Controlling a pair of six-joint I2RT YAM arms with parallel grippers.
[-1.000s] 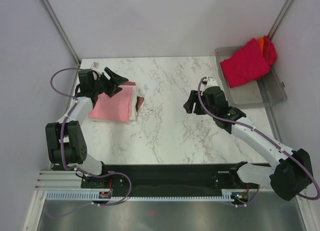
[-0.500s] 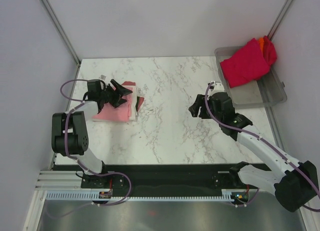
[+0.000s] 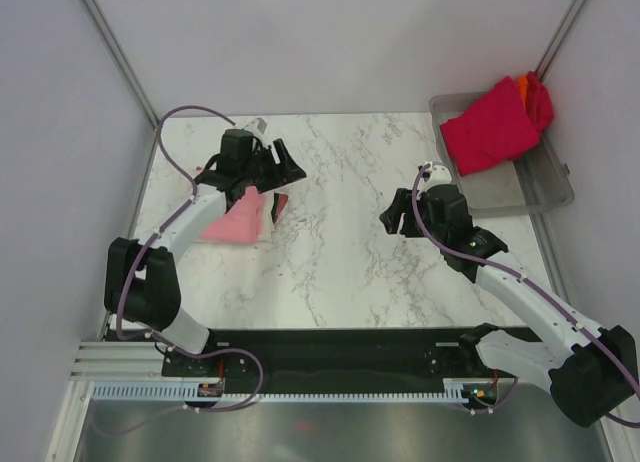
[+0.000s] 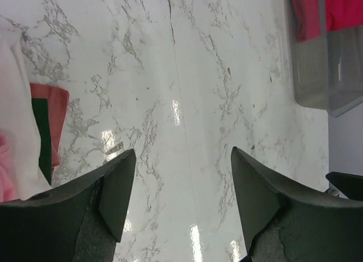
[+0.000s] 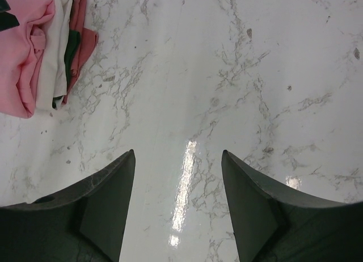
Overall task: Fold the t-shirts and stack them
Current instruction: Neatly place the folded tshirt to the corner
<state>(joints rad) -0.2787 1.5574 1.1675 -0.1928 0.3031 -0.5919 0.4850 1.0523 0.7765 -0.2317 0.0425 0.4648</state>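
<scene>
A folded stack of t-shirts [image 3: 240, 220] lies at the table's left: light pink on top, cream-white and dark red beneath. It shows in the right wrist view [image 5: 39, 52] and at the left edge of the left wrist view [image 4: 22, 131]. A crimson t-shirt [image 3: 490, 127] and an orange one [image 3: 540, 97] lie in the grey tray [image 3: 545, 187]. My left gripper [image 3: 285, 167] is open and empty, above the stack's far right edge. My right gripper [image 3: 392, 214] is open and empty over bare marble at mid-right.
The grey translucent tray stands at the back right corner, also seen in the left wrist view [image 4: 317, 75]. White walls with metal posts close in the table. Marble table surface [image 3: 340, 252] lies between the arms.
My left gripper has swung from over the stack's middle to the right, above the stack's far right edge. The right gripper has drawn back slightly and stays open.
</scene>
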